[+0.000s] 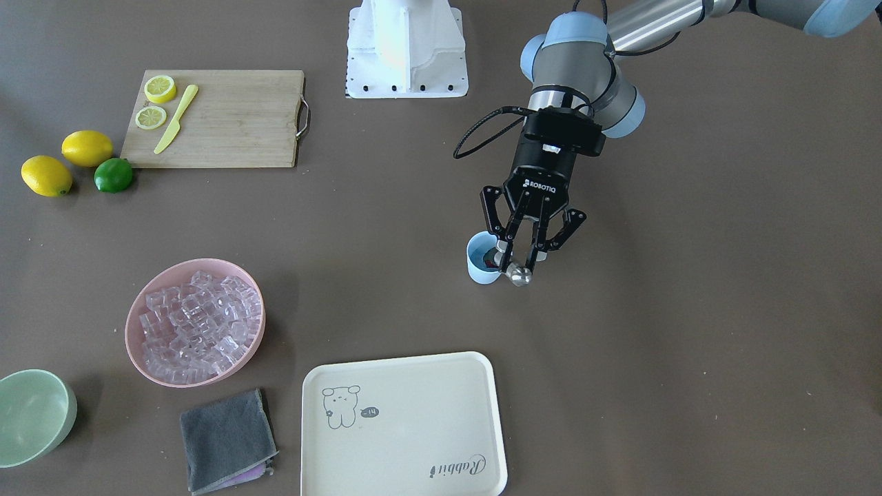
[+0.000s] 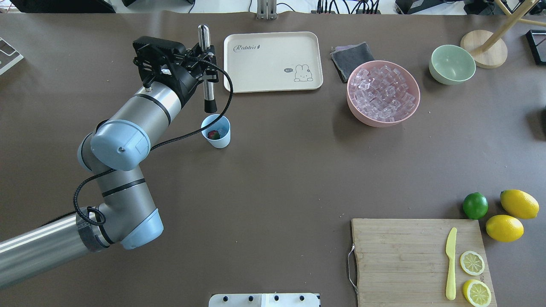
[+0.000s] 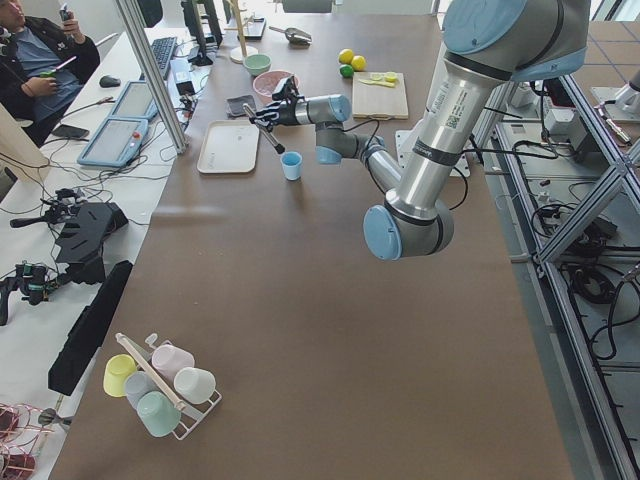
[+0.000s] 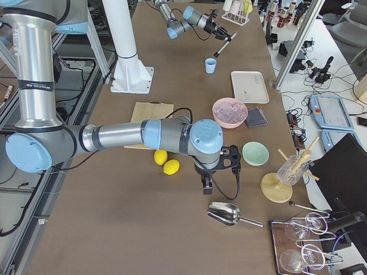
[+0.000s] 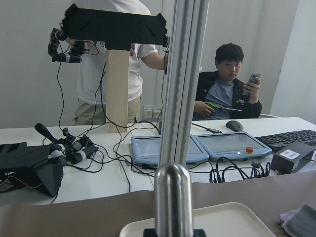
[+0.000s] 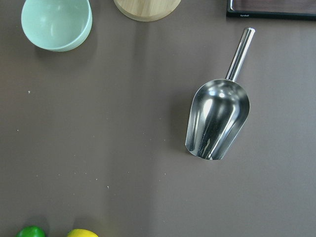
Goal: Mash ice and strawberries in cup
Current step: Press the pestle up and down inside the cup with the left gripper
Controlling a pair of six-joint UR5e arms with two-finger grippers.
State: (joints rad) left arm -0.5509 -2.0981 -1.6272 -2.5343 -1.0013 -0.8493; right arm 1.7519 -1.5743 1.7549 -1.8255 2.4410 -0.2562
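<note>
Metal masher [image 2: 207, 64] is held tight by the left gripper [image 1: 521, 260], its tip just above the cup [image 2: 222, 138]. The strawberry [image 2: 213, 134] sits inside. Ice [image 2: 382, 94] fills the pink bowl [image 2: 362, 117]. A crooked push may tip the cup. Right gripper [image 4: 207, 186]: empty; cannot tell if open or closed. Words: "ROBOTIQ" on the left gripper, "Rabbit" on the tray [image 2: 264, 64].

Robotics lab: teach pendants [image 5: 232, 145], aluminium framing [image 5: 180, 74], loose cables [image 5: 114, 143].

On the table [image 2: 273, 179] rest the cup [image 2: 222, 140], pink bowl [image 2: 367, 120], green bowl [image 2: 452, 73], tray [image 2: 264, 64], cloth [image 2: 352, 57], cutting board [image 2: 396, 256], lemons [image 2: 519, 204] and lime [image 2: 475, 205].
</note>
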